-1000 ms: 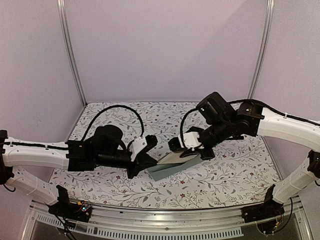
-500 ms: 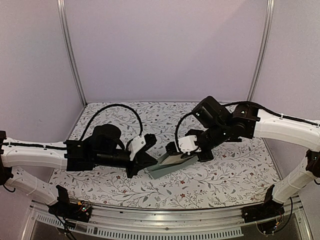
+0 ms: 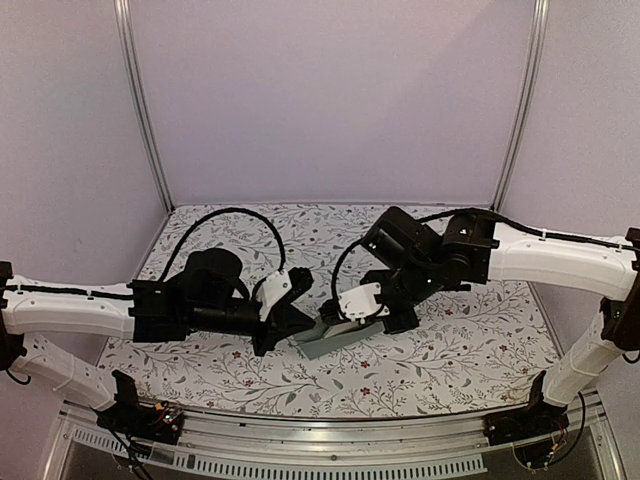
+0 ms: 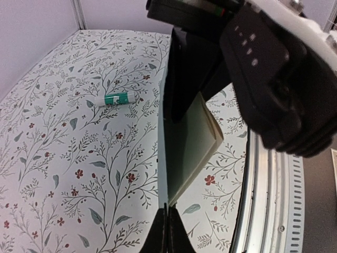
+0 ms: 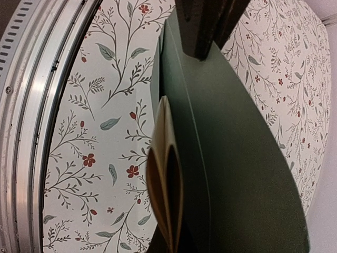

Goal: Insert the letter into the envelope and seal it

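The teal envelope (image 3: 340,345) is held off the table between both arms. My left gripper (image 3: 298,328) is shut on its left end; in the left wrist view the fingertips (image 4: 167,232) pinch one envelope wall (image 4: 161,132) edge-on. My right gripper (image 3: 350,318) is shut on the folded cream letter (image 3: 338,326), whose far end sits inside the envelope's mouth. In the right wrist view the folded letter (image 5: 166,174) lies against the dark green envelope (image 5: 231,158), with the left fingers (image 5: 208,26) at the top. The letter's cream edge (image 4: 211,141) shows in the left wrist view.
A small white-and-teal glue stick (image 4: 116,99) lies on the floral tablecloth beyond the envelope. The metal rail of the table's front edge (image 5: 37,105) runs close by and also shows in the left wrist view (image 4: 263,200). Lilac walls enclose the table.
My right gripper has moved down a little. The left arm has held still.
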Controlling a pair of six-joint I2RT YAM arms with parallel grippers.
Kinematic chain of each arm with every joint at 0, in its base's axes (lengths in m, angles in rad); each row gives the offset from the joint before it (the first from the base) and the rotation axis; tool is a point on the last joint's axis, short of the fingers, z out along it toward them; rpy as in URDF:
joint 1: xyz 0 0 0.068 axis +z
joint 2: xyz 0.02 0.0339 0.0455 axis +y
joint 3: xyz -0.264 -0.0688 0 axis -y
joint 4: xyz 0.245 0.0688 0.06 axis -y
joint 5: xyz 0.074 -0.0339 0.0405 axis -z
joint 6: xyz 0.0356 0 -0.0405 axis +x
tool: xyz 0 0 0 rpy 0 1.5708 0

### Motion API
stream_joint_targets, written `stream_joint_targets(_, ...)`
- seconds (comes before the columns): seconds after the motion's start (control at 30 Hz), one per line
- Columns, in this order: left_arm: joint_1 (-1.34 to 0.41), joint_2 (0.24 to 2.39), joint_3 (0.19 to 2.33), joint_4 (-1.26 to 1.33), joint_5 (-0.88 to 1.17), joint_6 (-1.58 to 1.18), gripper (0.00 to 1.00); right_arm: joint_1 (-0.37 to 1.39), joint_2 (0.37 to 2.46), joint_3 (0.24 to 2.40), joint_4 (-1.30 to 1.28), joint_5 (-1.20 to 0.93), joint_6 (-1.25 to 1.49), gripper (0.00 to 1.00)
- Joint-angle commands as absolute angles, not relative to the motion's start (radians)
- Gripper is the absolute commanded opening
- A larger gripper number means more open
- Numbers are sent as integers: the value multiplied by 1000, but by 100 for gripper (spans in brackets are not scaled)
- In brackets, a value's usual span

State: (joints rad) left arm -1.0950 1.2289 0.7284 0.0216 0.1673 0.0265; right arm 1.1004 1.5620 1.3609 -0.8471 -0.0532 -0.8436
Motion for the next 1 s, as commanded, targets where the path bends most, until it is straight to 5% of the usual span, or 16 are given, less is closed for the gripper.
stream_joint_targets(0.0,-1105,1219,733,30,162,29,0,1119,1592,1402,-892,10,-819,0)
stream_joint_targets(0.43,-1105,1236,742,28,158,19,0,1175,1693,1453,-936,178,-774,1)
stream_joint_targets(0.57,-1105,1240,744,28,163,15,0,1189,1725,1477,-962,218,-756,16)
stream_joint_targets(0.73,-1100,1251,744,26,150,14,0,1193,1753,1516,-983,224,-716,53)
stream_joint_targets(0.97,-1059,1267,740,27,148,3,0,1207,1666,1511,-898,214,-736,57)
